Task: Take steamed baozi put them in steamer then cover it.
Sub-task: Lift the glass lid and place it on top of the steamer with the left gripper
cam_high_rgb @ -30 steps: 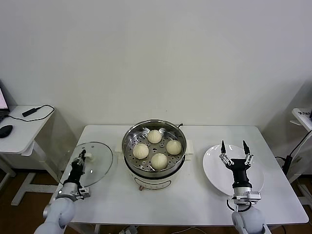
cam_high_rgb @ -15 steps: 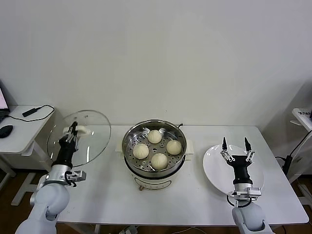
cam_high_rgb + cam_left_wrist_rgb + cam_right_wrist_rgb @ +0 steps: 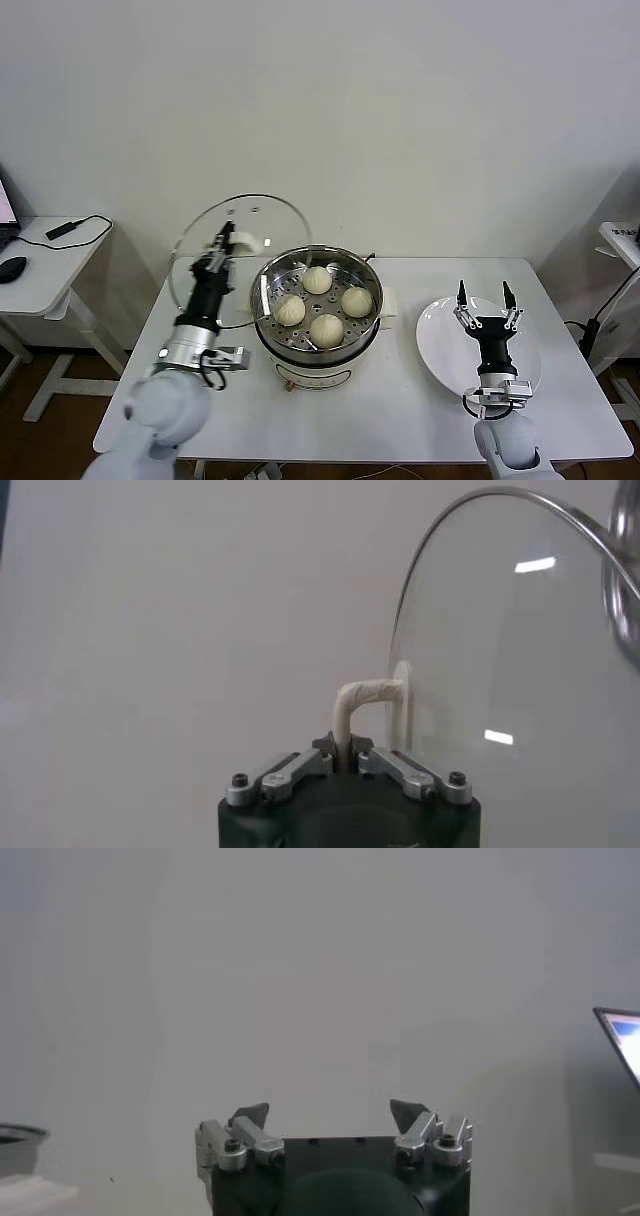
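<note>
Covering step: four buns (image 3: 317,304) sit in the steamer (image 3: 316,310) mid-worktop. Left pincer (image 3: 221,245), clamped on the lid (image 3: 236,248) handle, must centre and lower it. Right pincer (image 3: 484,299) waits apart over the plate (image 3: 436,335).

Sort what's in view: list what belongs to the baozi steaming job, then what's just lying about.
Job:
- four baozi in the steamer
- glass lid, held upright by the left hand
- empty plate under the open right hand

Lying about:
- computer mouse, side table
- black cable
</note>
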